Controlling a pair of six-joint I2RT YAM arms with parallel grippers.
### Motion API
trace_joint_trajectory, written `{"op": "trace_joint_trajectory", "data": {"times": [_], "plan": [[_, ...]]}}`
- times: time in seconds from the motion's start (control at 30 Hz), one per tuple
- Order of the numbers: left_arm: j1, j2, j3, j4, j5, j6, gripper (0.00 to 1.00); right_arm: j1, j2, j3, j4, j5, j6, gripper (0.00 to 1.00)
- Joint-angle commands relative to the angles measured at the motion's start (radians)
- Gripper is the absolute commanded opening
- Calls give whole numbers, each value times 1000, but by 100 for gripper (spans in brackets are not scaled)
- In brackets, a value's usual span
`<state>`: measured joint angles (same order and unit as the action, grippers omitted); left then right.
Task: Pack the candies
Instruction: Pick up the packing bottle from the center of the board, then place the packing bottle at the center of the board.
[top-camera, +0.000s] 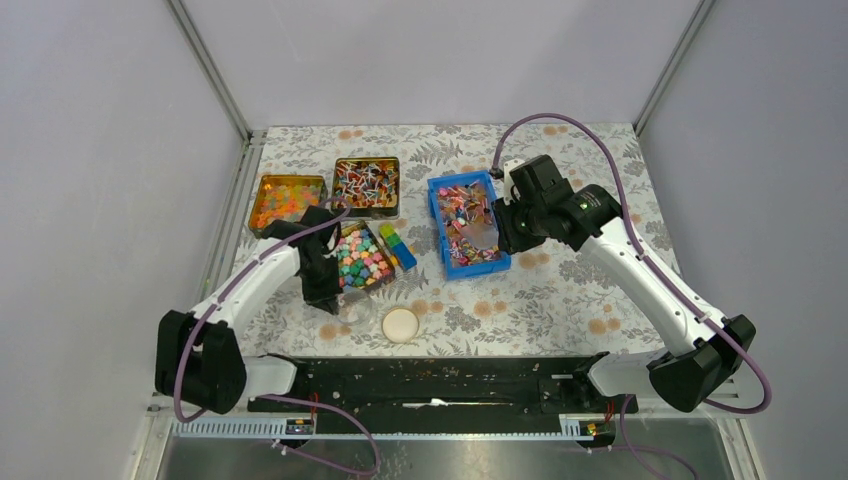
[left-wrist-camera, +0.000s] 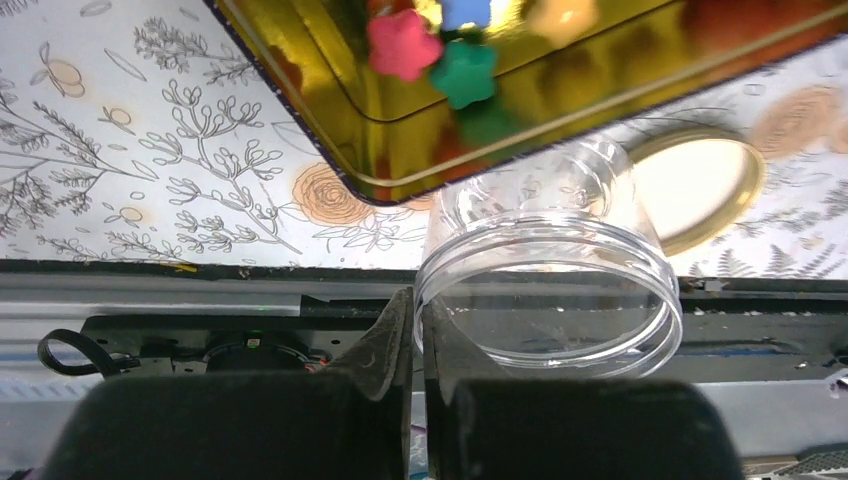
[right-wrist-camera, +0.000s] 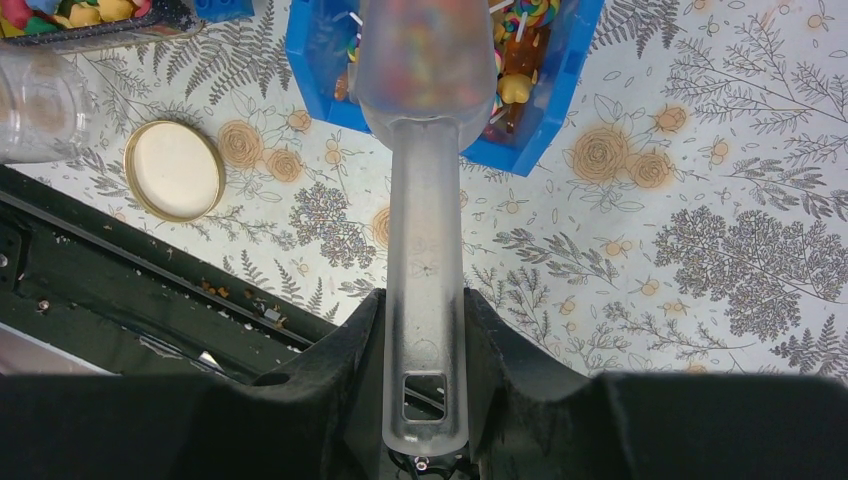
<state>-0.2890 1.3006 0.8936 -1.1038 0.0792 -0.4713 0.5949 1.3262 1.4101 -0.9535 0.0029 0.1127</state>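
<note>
Clamping the handle of a frosted scoop (right-wrist-camera: 425, 230) in the right gripper (right-wrist-camera: 425, 310), fingers (right-wrist-camera: 355, 345) pressed flat to both sides with no gap. Hanging bowl-first over the near wall of a blue bin (right-wrist-camera: 565, 95), above the candies (right-wrist-camera: 520, 40) heaped inside. Showing blurred mixed colours through the frosted bowl; cannot tell whether from sweets in the scoop or beneath it. Seen from above: sitting right of centre on the flowered tablecloth (top-camera: 560, 300), the blue bin (top-camera: 478, 268), packed with candies (top-camera: 460, 215) in pink, red, purple and orange wrappers, with the right gripper (top-camera: 495, 228) at its right-hand wall. Pinching the wall of a clear jar (left-wrist-camera: 550, 270) at the rim with the left gripper (left-wrist-camera: 418, 310), closed almost flat, one finger (left-wrist-camera: 392, 340) outside the mouth and the other just inside. Tipped with its mouth toward the wrist camera, base close to the corner of a gold tin (left-wrist-camera: 330, 100) holding flower blocks (left-wrist-camera: 405, 45). Lying just beside the jar on the cloth, a round cream lid (left-wrist-camera: 700, 185). From above, jar (top-camera: 358, 308) and left gripper (top-camera: 335, 295) at the near edge of that tin, lid (top-camera: 401, 325) to the right. Standing further back on the left, a second tin (top-camera: 292, 179) of orange-yellow balls (top-camera: 285, 203) and a third tin (top-camera: 366, 160) of mixed red and white pieces; between the flower blocks and the bin, a few green and blue bricks (top-camera: 398, 245).
</note>
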Motion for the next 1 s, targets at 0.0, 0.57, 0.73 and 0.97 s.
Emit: {"op": "trace_joint_trajectory", "data": {"times": [0.0,0.57,0.73,0.97], "plan": [[-7,-58,103,-17,26,36,0,-6,3,45,11,17,-1,0],[-378,290,428,85,21,-27,0,-30,-32,-6,21,31,25,0],[-436,417,509,105,-7,-23,0,-41,-57,-35,22,43,30,0],[-464,479,553,102,-40,-7,0,-43,-62,-72,21,24,14,0]]}}
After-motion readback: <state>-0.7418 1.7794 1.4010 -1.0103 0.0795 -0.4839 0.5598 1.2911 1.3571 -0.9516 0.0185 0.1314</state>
